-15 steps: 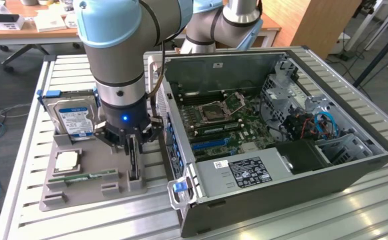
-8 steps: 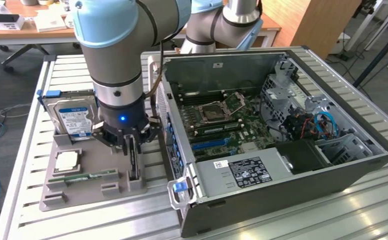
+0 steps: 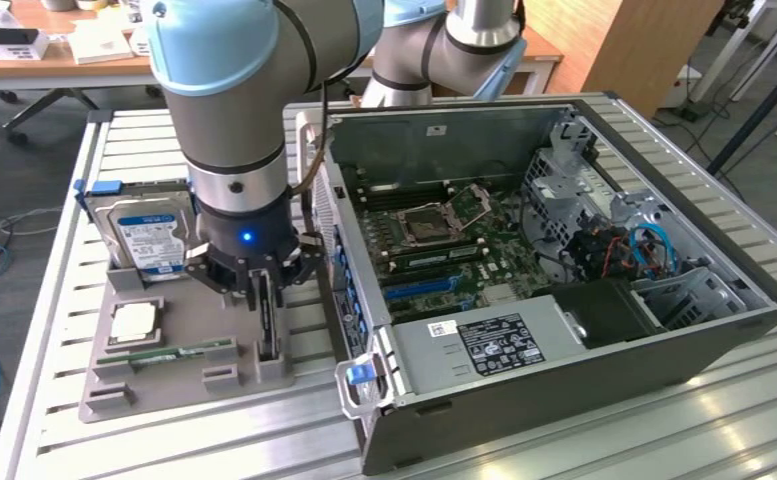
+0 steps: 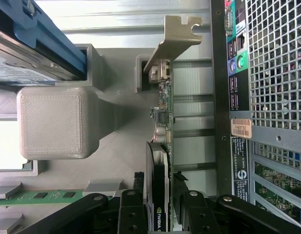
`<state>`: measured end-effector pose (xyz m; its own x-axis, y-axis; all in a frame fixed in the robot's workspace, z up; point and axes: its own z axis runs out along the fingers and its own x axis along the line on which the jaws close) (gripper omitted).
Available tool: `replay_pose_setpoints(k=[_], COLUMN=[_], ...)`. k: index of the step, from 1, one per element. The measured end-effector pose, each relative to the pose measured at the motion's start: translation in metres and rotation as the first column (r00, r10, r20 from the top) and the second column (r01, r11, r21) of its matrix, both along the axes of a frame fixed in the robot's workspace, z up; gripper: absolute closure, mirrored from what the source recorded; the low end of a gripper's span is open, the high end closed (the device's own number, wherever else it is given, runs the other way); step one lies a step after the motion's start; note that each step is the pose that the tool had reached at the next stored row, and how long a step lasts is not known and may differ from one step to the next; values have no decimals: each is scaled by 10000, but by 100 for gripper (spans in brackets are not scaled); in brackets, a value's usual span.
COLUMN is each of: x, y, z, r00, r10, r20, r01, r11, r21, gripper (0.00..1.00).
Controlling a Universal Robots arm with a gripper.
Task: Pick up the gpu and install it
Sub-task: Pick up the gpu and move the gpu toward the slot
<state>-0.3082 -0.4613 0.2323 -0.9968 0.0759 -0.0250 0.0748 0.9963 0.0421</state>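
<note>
Hovering low | gripper [image 3: 271, 295] sat partly open, astride the gpu [image 4: 165, 122], gripping it | gpu stood on edge in the grey holder [image 3: 161, 380], just beside the computer case [image 3: 562, 375]

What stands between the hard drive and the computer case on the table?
The gpu stands there on edge in the grey holder, with the tool at its upper edge; the exterior and wrist views both show it.

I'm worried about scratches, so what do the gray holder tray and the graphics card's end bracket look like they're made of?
The gray holder tray: likely 3D-printed plastic, matte, with fine layered ridges. The end bracket of the graphics card: seems bent sheet metal, dull silver sheen.
</note>
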Motion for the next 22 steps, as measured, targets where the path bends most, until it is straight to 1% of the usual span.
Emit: replay_pose_setpoints(k=[18,20,21,22], x=[4,4,4,4], y=[0,0,0,0], z=[-6,-5,-5,-6], r00=[10000,10000,10000,10000], r10=[1,1,1,1], r20=[0,-3,-2,0], r01=[-1,-1,-1,-1], r11=[10000,10000,10000,10000], r21=[-1,-2,-1,-1], gripper=[64,65,71,74])
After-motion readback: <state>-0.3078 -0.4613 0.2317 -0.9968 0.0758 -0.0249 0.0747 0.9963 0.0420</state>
